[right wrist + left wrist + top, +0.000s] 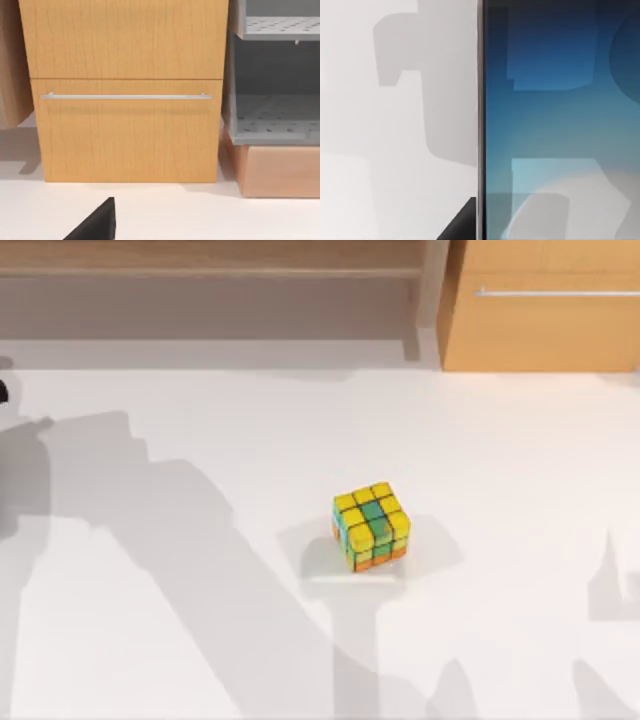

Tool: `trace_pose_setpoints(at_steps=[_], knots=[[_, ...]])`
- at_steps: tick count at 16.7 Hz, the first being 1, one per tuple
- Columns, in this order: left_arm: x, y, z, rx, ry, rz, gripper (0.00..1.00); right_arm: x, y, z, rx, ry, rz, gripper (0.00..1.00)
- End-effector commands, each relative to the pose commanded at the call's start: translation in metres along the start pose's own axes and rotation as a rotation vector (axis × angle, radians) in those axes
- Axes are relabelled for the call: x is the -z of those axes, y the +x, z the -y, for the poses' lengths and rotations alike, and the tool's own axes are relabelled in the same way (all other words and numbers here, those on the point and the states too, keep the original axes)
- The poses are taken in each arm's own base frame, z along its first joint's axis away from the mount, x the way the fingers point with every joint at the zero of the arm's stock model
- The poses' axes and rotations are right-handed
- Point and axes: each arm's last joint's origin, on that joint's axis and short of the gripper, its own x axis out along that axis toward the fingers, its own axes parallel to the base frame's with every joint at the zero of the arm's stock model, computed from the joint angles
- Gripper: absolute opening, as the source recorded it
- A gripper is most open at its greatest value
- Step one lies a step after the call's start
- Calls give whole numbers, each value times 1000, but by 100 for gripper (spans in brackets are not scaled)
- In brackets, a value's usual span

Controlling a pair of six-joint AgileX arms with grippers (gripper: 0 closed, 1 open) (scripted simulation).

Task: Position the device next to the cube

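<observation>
On the near half of the white surface (200, 640), top view: broad grey shadows cast by the arms, running from the left edge towards the middle, with smaller pointed shadows along the near right edge.

Item, the cube (371, 525): small puzzle cube, mostly yellow tiles, a green strip across its top face, orange tiles low on its near side, dark grid lines. It stands alone a little right of the surface's centre, turned slightly askew, its own shadow spreading around it. Nothing touches it.

Item, the device (555, 125): seen close in the left wrist view, flat blue gradient screen with a pale grey patch at one end and a thin pale edge running straight against the white surface. It lies well apart from the cube, off at the left arm's side. A dark wedge of the left gripper (462, 225) shows just beside the device's edge; whether its fingers are spread or pressed together cannot be told.

Item, the right gripper (97, 222): one dark finger tip shows in the right wrist view, above bare surface; its state cannot be told either.

At the far edge: a wooden cabinet (125, 90) with a slim metal handle (125, 96), at the far right in the top view; beside it a grey perforated shelf unit (275, 75); a long pale wooden shelf (210, 270) across the far left.
</observation>
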Motion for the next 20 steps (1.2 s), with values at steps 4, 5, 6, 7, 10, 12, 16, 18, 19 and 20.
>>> trace_pose_setpoints(at_steps=[4,5,6,7,10,12,16,18,19,20], knots=[[-2,-11,2,6,0,35,0,0,0,0,0,0,0,100],[-2,-20,4,11,0,59,0,0,0,0,0,0,0,100],[-2,-29,7,16,1,81,0,0,0,0,0,0,0,100],[-1,-36,11,21,4,99,0,0,0,0,0,0,0,100],[7,-55,29,35,26,138,0,0,0,0,0,0,0,100],[15,-64,46,44,52,151,0,0,0,0,0,0,0,100],[39,-74,85,60,125,152,0,0,0,0,0,0,0,100],[55,-76,106,65,169,142,0,0,0,0,0,0,0,100],[63,-76,116,67,192,134,0,0,0,0,0,0,0,100],[72,-76,126,67,215,126,0,0,0,0,0,0,0,100]])
